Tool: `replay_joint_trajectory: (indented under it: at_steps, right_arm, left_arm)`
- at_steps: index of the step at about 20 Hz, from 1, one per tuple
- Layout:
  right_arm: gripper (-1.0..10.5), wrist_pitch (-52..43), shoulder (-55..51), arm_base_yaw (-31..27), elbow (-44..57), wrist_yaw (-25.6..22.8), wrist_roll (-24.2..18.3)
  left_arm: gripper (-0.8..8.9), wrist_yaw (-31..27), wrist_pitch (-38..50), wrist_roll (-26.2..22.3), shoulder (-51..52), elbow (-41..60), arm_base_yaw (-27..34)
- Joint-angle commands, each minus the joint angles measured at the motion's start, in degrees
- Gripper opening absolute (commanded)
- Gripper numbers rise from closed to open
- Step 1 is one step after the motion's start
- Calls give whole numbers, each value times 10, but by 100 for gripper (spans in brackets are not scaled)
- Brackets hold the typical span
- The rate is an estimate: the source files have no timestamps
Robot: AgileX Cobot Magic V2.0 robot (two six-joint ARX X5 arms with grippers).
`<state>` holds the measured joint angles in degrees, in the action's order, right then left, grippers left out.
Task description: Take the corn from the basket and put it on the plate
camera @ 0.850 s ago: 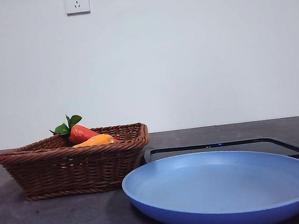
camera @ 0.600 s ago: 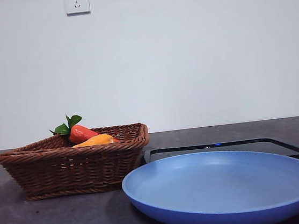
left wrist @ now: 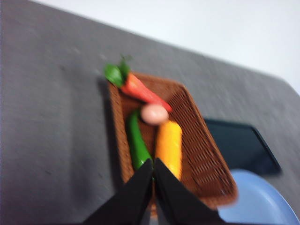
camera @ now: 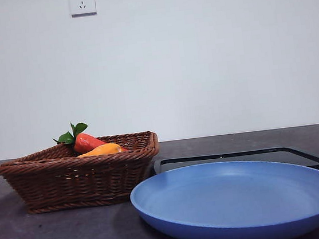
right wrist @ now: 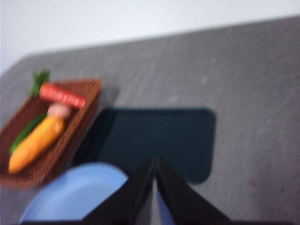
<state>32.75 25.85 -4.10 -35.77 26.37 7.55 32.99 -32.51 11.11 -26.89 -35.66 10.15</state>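
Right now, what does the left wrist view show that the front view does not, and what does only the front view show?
Only the left wrist view shows the left gripper, jaws shut above the basket, a green vegetable and a small pinkish item in the basket.

Only the front view shows the wall socket.

Both share the basket, the corn, the red carrot-like item, the black tray and the blue plate.

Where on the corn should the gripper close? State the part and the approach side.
Grip the corn across its thick middle, coming straight down from above. It lies flat in the basket; a green vegetable and a pink item crowd one side and one end, so close across the width.
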Motion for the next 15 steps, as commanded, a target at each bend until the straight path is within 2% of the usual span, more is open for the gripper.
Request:
replay_joint_trajectory:
  at_steps: [1,6,11,15]
  right_arm:
    - [2,46,49,13,-46,13,-83]
    - [2,109,118,63,-96,11,-119]
    - [2,125,177,134,-104,-1,-141]
    - [2,124,192,153,-104,-14,-141]
  left_arm:
    - [7,25,-24,-61,-40,-32,-12]
    - [7,30,-71,-105,-98,-65,-66]
    - [7,28,-94,-135,-143,-71,-143]
    - [8,20,-94,-137,-150,-71,-156]
